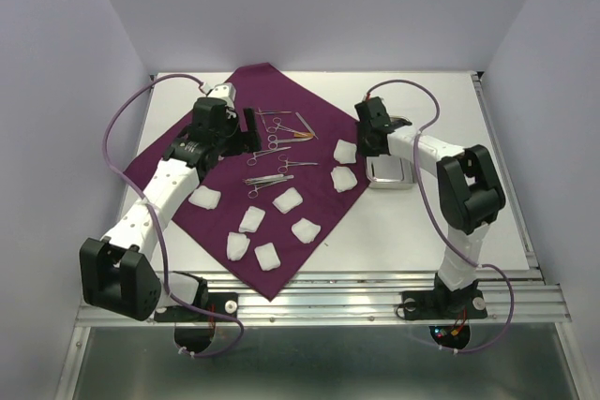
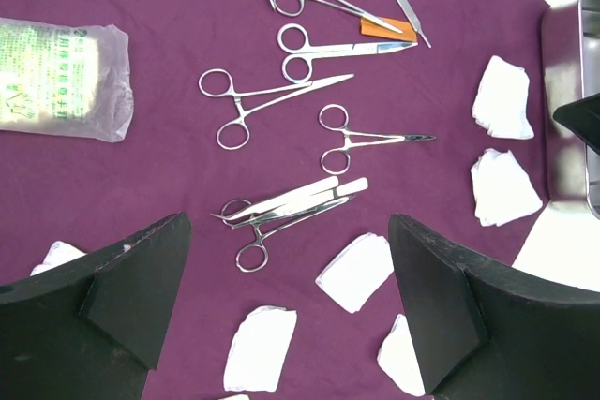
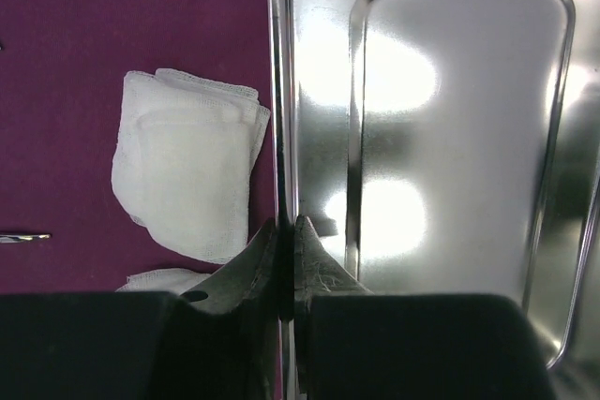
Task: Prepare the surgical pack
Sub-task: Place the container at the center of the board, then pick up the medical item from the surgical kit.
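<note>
Right up against the wrist camera, the right gripper [image 3: 286, 231] has its two fingers pinched nearly together on the thin upright wall of the steel tray [image 3: 450, 138], one finger inside the wall and one outside. I can't tell from where I stand whether the tray rests flat or is raised off the table [image 1: 450, 110]. Just outside that wall lies a folded gauze pad [image 3: 187, 175] on the purple cloth.

Across the table the left gripper [image 2: 289, 231] stands as wide as it goes and holds nothing. Its fingers [image 2: 141, 288] hang apart above the cloth, with a pair of tweezers [image 2: 300, 200] and a small clamp [image 2: 384, 139] showing between and beyond them. How high it hangs I can't judge. A plastic packet [image 2: 56, 77] lies off towards its left.

The purple cloth [image 1: 272, 81] is spread flat on the white table like a diamond, one corner pointing to the back wall and one to the arm bases. It lies directly under the left gripper, and the instruments and loose gauze pads sit on top of it. Its right corner comes just beside the tray, so the right gripper works at the cloth's right edge, more over the bare table than over the fabric
</note>
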You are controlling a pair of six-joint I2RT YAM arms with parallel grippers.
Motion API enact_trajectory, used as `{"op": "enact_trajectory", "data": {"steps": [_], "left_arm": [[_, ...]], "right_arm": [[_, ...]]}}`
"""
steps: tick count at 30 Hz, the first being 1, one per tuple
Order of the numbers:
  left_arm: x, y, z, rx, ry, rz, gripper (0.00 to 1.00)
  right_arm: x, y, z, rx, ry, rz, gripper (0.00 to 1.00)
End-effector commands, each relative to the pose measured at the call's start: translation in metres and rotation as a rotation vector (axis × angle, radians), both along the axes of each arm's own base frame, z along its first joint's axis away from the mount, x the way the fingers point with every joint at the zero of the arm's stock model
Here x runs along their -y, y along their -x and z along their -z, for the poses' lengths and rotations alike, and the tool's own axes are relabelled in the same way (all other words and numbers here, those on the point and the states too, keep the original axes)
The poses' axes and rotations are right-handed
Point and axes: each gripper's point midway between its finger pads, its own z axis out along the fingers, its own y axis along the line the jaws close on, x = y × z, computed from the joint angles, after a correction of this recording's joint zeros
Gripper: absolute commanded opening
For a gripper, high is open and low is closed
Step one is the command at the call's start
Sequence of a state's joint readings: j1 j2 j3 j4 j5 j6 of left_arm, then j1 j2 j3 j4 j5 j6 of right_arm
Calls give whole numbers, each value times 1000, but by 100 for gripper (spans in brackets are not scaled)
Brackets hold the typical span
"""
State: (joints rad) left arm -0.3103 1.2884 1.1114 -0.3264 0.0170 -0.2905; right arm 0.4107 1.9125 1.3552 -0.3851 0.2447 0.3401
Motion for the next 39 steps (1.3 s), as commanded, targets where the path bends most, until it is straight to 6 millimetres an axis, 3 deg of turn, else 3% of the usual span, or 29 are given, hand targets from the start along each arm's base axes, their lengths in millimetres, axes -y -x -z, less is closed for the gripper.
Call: {"op": "enact_trajectory", "data": {"steps": [1, 4, 7, 12, 14, 19, 23, 24, 26, 27, 29, 37, 39], "left_arm": [[6, -10, -19, 48, 34, 7, 99], [5, -9, -16, 39, 29, 4, 99], [3, -8, -15, 39, 26, 0, 99], [-7, -9, -18, 46, -7, -44, 99], [-11, -10, -20, 48, -18, -65, 99], [-24, -12, -24, 60, 17, -139, 99], [-36, -10, -28, 72, 39, -186, 99], [-38, -9, -28, 73, 39, -191, 99], [-44, -7, -30, 77, 39, -204, 99], [-44, -6, -30, 78, 41, -205, 99], [-47, -4, -31, 82, 42, -209, 99], [-52, 0, -27, 75, 34, -204, 99], [-50, 1, -28, 76, 36, -187, 99]], "right_arm": [[-12, -12, -17, 48, -29, 3, 5], [-11, -12, -22, 53, -25, 5, 22], [-9, -13, -32, 71, -20, 7, 33], [-12, -17, -65, 130, -25, 0, 49], [-16, -18, -77, 154, -26, -10, 50], [-52, -18, -103, 209, 3, -126, 53], [-102, -14, -108, 226, 26, -296, 56], [-111, -13, -97, 204, 41, -335, 57], [-133, -12, -99, 212, 54, -437, 62], [-146, -6, -83, 177, 73, -492, 63], [-163, -4, -71, 146, 66, -577, 66], [-185, -2, -41, 87, 93, -756, 64], [-187, 0, -25, 46, 104, -796, 64]]}}
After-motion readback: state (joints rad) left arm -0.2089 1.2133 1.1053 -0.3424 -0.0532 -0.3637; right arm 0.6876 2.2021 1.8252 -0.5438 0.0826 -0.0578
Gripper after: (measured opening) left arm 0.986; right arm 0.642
